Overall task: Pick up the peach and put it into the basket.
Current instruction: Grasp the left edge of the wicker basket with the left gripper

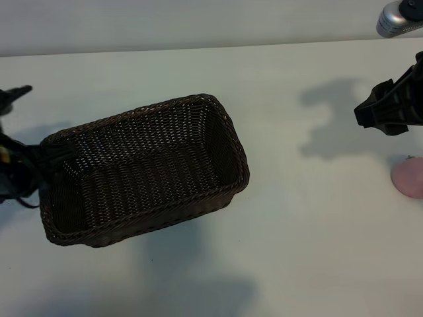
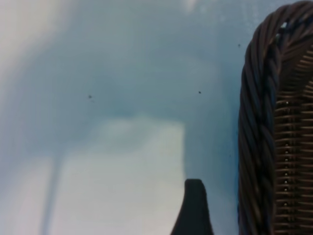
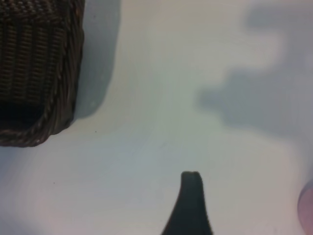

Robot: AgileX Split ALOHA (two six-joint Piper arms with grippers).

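The dark brown wicker basket (image 1: 142,168) sits on the white counter (image 1: 297,231), and it has nothing inside it. The peach (image 1: 410,178) is pale pink and lies on the counter well away from the basket, far off past its short end, right at the edge of the exterior view, so only part of it shows. The right gripper (image 1: 390,109) hangs in the air just beside the peach, on the side toward the back of the counter, and does not touch it. Its fingers are spread wide and hold nothing. In the right wrist view 1 dark fingertip (image 3: 190,196) points out over the bare counter, a corner of the basket (image 3: 39,73) shows far from it, and a small pink bit of the peach (image 3: 307,208) peeks in at the edge. The left gripper (image 1: 10,99) is at the other short end of the basket, very close to its rim, and its dark arm (image 1: 16,168) is right against that end. Its fingers are spread wide too, with nothing in them. In the left wrist view 1 dark fingertip (image 2: 194,205) is just beside the braided rim of the basket (image 2: 264,127), with a thin gap of counter between them.
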